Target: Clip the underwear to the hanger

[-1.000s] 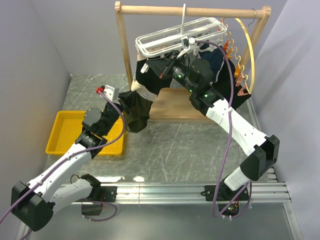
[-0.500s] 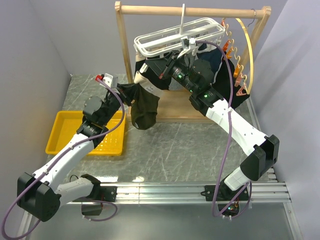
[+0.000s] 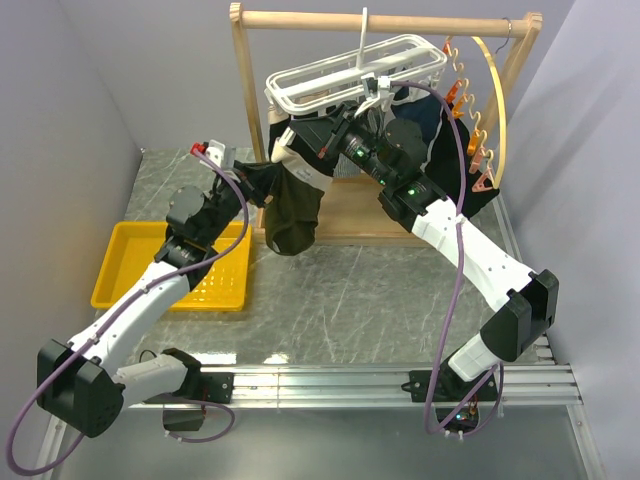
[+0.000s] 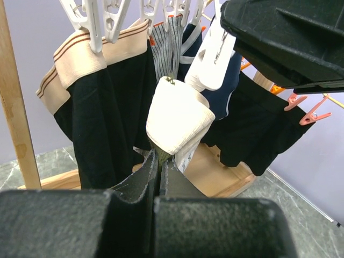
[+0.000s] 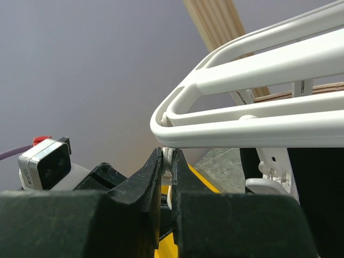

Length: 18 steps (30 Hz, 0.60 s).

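Note:
The underwear (image 3: 293,215), olive-green with a beige waistband (image 4: 177,115), hangs from my left gripper (image 3: 258,180), which is shut on its upper edge (image 4: 160,157). The waistband is raised just below a white clip (image 4: 212,59) of the white grid hanger (image 3: 350,70). The hanger hangs by its hook from the wooden bar. My right gripper (image 3: 325,140) is shut on that clip under the hanger's left corner; in the right wrist view its jaws (image 5: 167,156) pinch the clip's white tabs below the frame (image 5: 258,107).
A black garment with a striped beige waistband (image 4: 102,107) is clipped at the hanger's left. A navy garment (image 4: 226,99) and another black one (image 4: 252,129) hang behind. A wooden hoop with orange clips (image 3: 480,130) hangs on the wooden rack (image 3: 385,20). A yellow tray (image 3: 140,265) lies at left.
My left arm has lifted the underwear slightly up and to the right, just under the hanger's clips. The right gripper has stayed at the clip.

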Tool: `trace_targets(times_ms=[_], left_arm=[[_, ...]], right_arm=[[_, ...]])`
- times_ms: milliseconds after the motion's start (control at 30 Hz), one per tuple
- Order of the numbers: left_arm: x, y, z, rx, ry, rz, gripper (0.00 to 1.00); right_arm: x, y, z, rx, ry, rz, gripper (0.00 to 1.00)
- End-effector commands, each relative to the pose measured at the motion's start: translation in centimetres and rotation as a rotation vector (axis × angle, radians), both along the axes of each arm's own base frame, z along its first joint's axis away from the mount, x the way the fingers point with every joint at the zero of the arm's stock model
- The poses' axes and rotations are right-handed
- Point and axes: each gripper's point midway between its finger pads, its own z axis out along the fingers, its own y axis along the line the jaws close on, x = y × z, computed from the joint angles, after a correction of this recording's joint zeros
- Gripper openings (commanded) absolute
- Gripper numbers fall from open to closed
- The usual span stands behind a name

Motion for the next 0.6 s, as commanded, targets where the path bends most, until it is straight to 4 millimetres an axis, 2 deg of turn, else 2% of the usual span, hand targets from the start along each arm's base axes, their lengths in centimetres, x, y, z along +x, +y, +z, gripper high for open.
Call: trace_targets(times_ms=[0,567], left_arm=[[-0.7,0.0,4.2,-0.061,-0.092,-0.028,0.00],[-0.8,-0.4,6.1,-0.105,-0.079,-0.063,0.00]], right_arm=[[-1.5,0.0,1.3,0.010,-0.041,0.044,0.00],[-1.5,0.4,0.6,-0.005,-0.049,0.057,0.00]])
